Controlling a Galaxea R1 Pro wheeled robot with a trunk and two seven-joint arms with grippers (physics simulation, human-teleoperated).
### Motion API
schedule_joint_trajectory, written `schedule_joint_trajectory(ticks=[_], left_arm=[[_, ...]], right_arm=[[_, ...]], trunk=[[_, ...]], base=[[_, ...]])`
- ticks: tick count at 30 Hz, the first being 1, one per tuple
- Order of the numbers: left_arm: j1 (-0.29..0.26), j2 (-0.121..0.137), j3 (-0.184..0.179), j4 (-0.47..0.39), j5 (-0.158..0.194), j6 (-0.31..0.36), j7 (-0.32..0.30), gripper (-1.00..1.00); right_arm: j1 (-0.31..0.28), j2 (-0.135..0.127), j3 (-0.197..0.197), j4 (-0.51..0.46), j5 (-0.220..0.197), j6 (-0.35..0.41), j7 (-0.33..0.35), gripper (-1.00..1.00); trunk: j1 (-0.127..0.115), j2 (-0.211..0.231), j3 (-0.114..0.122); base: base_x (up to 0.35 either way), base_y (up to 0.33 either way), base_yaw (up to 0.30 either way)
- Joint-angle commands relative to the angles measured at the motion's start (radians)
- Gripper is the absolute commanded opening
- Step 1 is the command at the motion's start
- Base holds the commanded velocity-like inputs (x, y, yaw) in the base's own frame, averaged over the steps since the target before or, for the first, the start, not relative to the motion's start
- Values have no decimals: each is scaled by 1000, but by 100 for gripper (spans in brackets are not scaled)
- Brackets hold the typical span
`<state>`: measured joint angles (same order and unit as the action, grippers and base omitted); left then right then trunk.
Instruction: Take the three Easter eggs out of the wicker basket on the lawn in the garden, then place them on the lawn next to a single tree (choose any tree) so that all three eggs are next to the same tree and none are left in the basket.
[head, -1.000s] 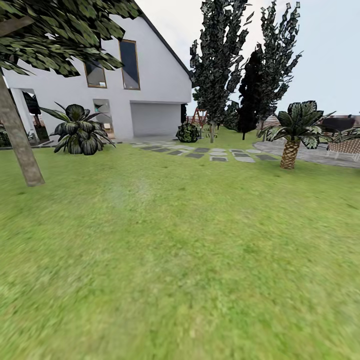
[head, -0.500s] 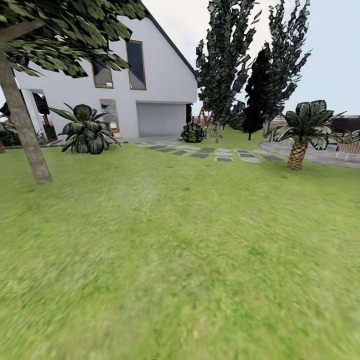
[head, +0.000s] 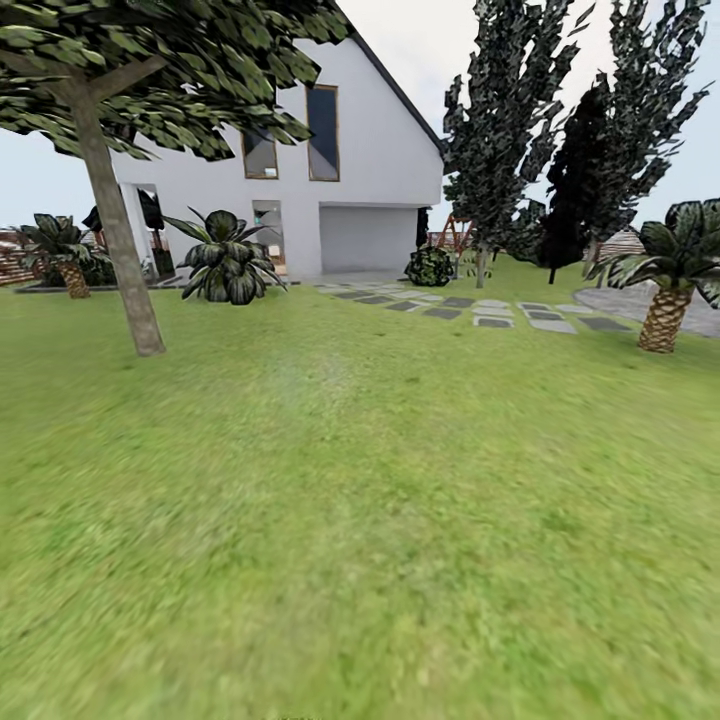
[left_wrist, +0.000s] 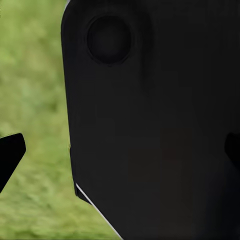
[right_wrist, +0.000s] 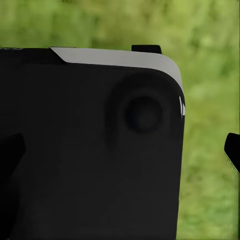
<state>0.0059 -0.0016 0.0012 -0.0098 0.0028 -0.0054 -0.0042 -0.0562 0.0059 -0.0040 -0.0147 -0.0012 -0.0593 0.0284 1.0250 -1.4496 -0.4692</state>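
Observation:
The lawn (head: 360, 500) spreads wide and green in front of me in the head view. A tree (head: 125, 270) with a bare grey-brown trunk and blocky green leaves stands on the grass at the far left. The Easter eggs and the wicker basket are out of view. In the left wrist view my left gripper (left_wrist: 120, 155) is open, its dark fingertips (left_wrist: 10, 155) far apart against a black part of my own body. My right gripper (right_wrist: 120, 152) is open too, its fingertips (right_wrist: 232, 152) spread wide over grass and black casing.
A white house (head: 380, 180) stands at the back. Dark conifers (head: 500, 130) rise at the back right. A short palm (head: 665, 300) grows at the right and another palm (head: 65, 265) at the far left. Grey stepping stones (head: 480, 310) cross the grass beyond a broad-leaved plant (head: 228, 265).
The head camera has turned left: house, conifers and palm slid right in the picture, and the tree's trunk moved further into view. Nothing in the garden itself moved.

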Motion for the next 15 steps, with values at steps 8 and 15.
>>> schedule_joint_trajectory(ticks=[8, 15], left_arm=[[0, 0, 0, -1, 0, 0, 0, 100], [0, 0, -1, -1, 0, -1, 0, 100]], right_arm=[[-1, 0, 0, 2, 2, -3, 4, 100], [-1, 0, -4, 2, -2, -51, -5, 100]], trunk=[[0, 0, -1], [0, 0, -4]], base=[[0, 0, 139], [0, 0, 2]])
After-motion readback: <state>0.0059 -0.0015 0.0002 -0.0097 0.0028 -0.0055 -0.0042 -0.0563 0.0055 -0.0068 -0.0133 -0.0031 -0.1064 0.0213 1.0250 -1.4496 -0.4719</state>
